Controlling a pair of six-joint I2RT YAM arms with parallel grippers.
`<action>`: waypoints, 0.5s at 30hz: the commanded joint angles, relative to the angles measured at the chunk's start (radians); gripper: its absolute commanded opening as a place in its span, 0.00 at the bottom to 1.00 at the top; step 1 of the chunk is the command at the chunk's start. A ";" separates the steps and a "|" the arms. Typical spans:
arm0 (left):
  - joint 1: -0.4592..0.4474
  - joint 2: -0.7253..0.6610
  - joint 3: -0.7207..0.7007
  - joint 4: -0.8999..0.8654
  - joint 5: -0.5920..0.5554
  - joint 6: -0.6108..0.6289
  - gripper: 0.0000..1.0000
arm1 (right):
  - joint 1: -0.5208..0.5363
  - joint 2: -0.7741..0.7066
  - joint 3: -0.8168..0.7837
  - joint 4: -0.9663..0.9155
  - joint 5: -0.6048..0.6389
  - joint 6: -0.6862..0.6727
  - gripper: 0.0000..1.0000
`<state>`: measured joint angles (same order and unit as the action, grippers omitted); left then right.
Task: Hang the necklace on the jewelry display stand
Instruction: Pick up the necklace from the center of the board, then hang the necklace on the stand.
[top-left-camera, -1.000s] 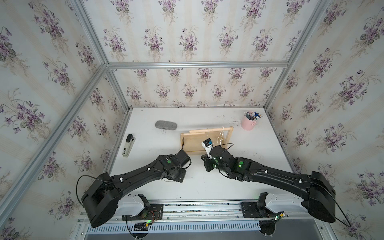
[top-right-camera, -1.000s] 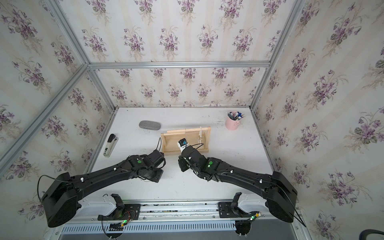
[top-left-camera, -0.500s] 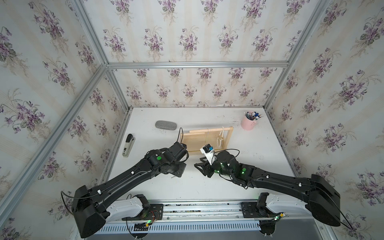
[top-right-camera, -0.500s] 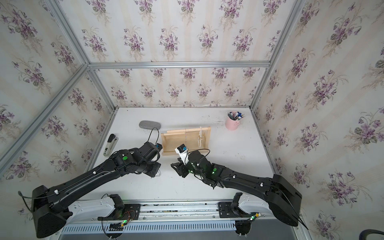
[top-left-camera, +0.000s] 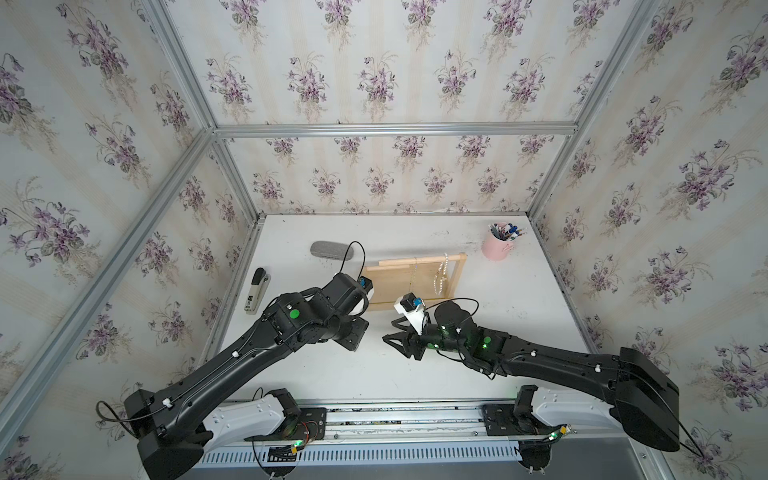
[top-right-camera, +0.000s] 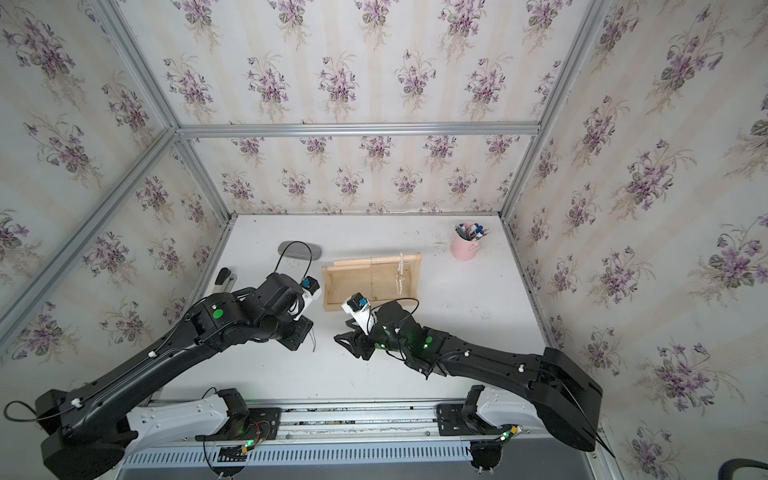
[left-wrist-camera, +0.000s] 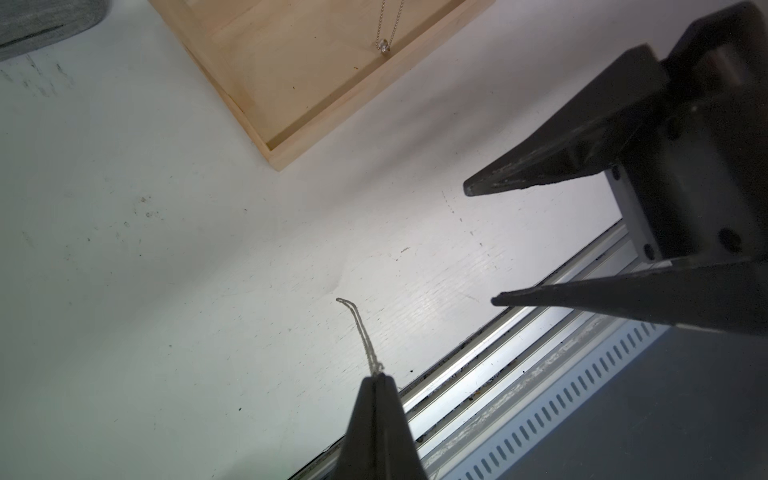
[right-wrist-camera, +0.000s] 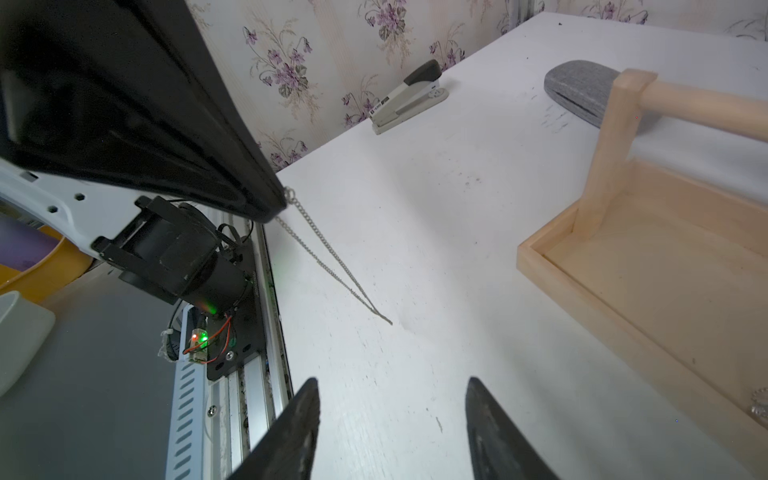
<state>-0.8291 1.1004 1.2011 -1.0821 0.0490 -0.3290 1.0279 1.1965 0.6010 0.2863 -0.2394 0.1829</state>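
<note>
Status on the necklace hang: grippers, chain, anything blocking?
Left gripper shut on necklace chain, loop dangling toward table. Right gripper open, empty. Stand already carries a pearl strand and a pendant chain; path to it looks clear.

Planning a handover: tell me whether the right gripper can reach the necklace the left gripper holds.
Probably yes. The right gripper is open and empty, pointed at the necklace, which hangs from the shut left gripper; only bare table lies between them.
</note>
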 joint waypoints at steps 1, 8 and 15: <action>0.001 -0.001 0.048 -0.038 0.007 0.029 0.00 | 0.003 -0.029 0.021 -0.018 -0.011 -0.025 0.56; 0.001 0.008 0.140 -0.050 0.055 0.075 0.00 | 0.003 -0.060 0.074 -0.069 0.035 -0.062 0.56; 0.000 0.019 0.184 -0.049 0.110 0.094 0.00 | 0.009 -0.044 0.114 -0.063 -0.014 -0.065 0.55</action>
<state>-0.8291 1.1164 1.3743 -1.1225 0.1204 -0.2584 1.0332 1.1442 0.7021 0.2199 -0.2302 0.1307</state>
